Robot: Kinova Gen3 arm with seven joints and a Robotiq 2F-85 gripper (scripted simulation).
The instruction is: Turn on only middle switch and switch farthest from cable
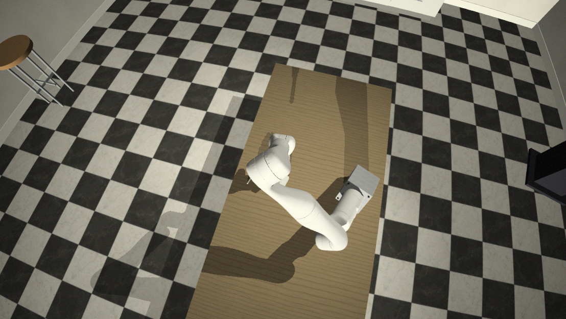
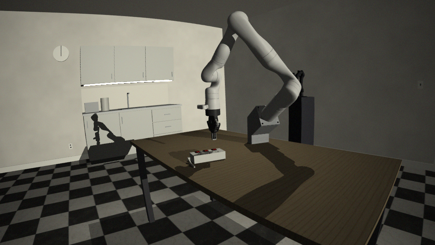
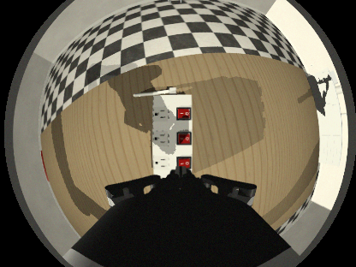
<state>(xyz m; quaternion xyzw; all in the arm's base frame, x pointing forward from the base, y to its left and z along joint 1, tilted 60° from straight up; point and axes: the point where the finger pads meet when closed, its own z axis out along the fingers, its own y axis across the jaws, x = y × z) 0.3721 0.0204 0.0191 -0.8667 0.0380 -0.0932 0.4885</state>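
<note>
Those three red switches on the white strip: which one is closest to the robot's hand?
The end switch farthest from the cable stub. In the wrist view it sits just ahead of the shut hand; the middle switch and cable-end switch lie beyond.
</note>
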